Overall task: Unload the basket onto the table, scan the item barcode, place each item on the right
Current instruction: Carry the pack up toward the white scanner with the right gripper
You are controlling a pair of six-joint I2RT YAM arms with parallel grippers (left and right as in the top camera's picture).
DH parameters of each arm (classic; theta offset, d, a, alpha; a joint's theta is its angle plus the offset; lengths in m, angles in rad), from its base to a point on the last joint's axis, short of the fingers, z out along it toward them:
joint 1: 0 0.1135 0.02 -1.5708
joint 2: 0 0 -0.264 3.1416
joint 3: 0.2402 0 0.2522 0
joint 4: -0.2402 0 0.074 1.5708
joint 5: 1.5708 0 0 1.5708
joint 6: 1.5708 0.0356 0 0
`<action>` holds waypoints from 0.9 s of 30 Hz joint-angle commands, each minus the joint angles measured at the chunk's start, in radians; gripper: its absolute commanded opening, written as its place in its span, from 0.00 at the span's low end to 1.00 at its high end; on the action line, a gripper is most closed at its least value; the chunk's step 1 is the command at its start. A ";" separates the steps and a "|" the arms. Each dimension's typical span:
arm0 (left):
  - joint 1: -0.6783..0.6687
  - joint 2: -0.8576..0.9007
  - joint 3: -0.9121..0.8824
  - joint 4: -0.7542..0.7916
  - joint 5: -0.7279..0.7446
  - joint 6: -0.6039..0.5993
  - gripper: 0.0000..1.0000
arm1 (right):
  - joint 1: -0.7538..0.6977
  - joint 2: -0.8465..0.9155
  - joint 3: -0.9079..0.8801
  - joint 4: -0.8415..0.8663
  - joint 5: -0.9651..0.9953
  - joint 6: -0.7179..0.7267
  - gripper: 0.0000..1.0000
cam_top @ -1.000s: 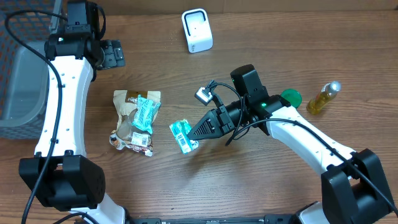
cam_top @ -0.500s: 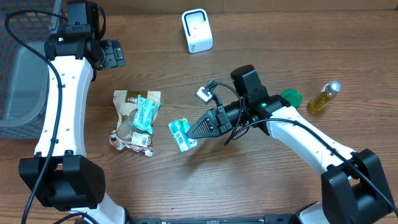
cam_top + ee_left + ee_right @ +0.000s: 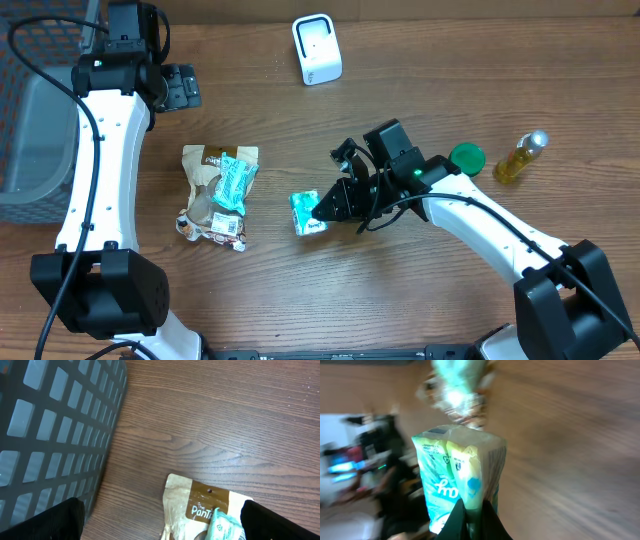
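While right gripper [image 3: 322, 209] pinches teal packet [image 3: 305, 212] by one thin edge, expect slip or twist; you may present wrong face to scanner [image 3: 317, 48]. Left gripper [image 3: 180, 86] spread wide, empty.

Teal-and-white packet [image 3: 308, 212], brown wood-grain table [image 3: 430, 60], white scanner [image 3: 317, 48], seemingly yellow bottle [image 3: 518, 160]

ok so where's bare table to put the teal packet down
Bare wood lies right of the white scanner, beyond the green lid and bottle; also along the near edge below the packet. Crowded between the snack bags and the right hand.
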 commanded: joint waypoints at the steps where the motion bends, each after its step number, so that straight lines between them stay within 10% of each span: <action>1: -0.002 -0.015 0.018 0.001 -0.007 0.014 1.00 | 0.008 -0.025 -0.005 -0.004 0.236 0.000 0.04; 27: -0.002 -0.015 0.018 0.001 -0.007 0.014 0.99 | 0.002 -0.024 -0.005 -0.029 0.414 0.000 0.04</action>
